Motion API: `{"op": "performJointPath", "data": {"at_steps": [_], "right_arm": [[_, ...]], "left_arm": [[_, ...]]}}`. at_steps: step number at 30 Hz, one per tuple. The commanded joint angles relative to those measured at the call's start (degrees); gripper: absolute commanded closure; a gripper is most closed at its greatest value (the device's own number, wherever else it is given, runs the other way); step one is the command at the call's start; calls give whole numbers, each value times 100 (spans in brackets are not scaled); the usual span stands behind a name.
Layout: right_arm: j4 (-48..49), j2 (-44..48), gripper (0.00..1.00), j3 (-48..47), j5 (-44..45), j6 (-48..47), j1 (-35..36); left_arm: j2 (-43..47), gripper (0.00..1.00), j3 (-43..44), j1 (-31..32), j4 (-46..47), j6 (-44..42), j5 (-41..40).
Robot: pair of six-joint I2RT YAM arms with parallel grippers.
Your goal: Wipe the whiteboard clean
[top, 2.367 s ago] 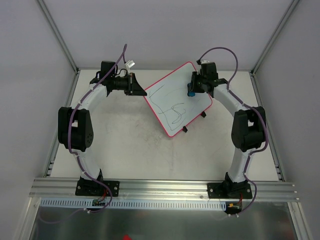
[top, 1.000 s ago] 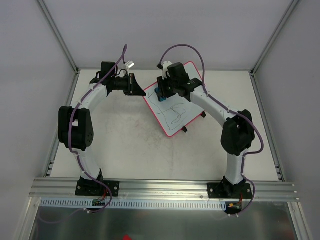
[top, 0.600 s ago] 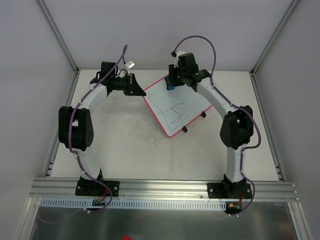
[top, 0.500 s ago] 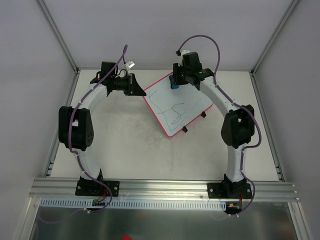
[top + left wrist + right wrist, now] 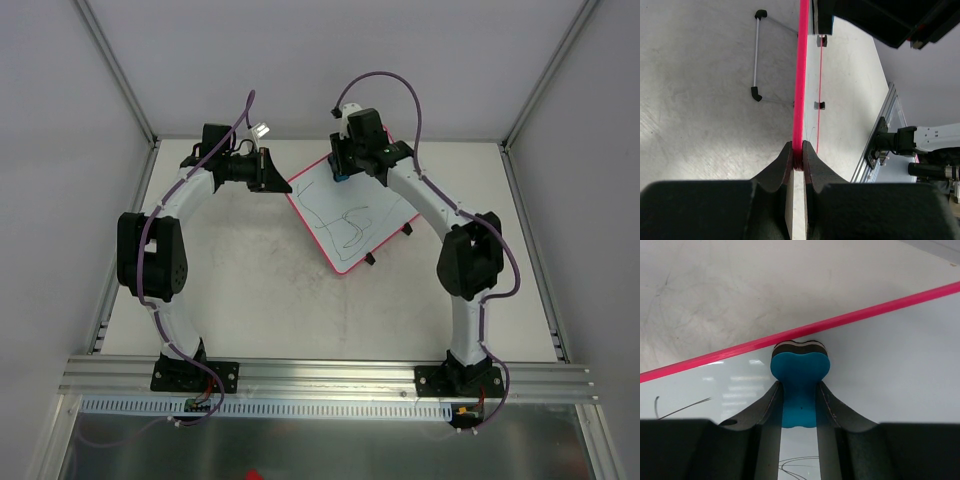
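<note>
The whiteboard [image 5: 360,215], white with a pink-red rim and dark scribbled lines, lies tilted at the back middle of the table. My left gripper [image 5: 283,183] is shut on its left corner; the left wrist view shows the rim [image 5: 801,75] edge-on, pinched between the jaws of the gripper [image 5: 798,159]. My right gripper [image 5: 338,172] is shut on the blue bone-shaped eraser [image 5: 800,377], which presses on the board [image 5: 900,370] by its upper left rim. Scribbles [image 5: 680,407] show near the eraser.
The board's black feet [image 5: 369,259] stick out at its lower right edge; they also show in the left wrist view [image 5: 756,93]. Grey walls and metal frame posts [image 5: 118,70] close in the back and sides. An aluminium rail [image 5: 330,375] runs along the near edge.
My right gripper with the eraser has swept across the board from its right side to the left, then along the upper edge, ending at the upper left rim. The left arm has not moved.
</note>
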State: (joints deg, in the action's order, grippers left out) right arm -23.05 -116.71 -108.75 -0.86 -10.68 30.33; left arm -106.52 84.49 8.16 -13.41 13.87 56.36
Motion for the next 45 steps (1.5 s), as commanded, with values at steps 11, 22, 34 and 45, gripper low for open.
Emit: {"op": "performJointPath", "data": {"at_steps": [11, 22, 34, 45], "right_arm": [[-130, 192, 100, 205, -37, -295, 1063], [-429, 315, 100, 372, 306, -347, 1353], [-701, 359, 100, 591, 306, -347, 1485], [-701, 701, 100, 1356, 420, -497, 1520]], "left_arm": [[210, 100, 296, 133, 198, -192, 420], [255, 100, 296, 150, 198, -174, 262], [167, 100, 463, 194, 190, -77, 130], [158, 100, 525, 212, 190, -69, 112]]}}
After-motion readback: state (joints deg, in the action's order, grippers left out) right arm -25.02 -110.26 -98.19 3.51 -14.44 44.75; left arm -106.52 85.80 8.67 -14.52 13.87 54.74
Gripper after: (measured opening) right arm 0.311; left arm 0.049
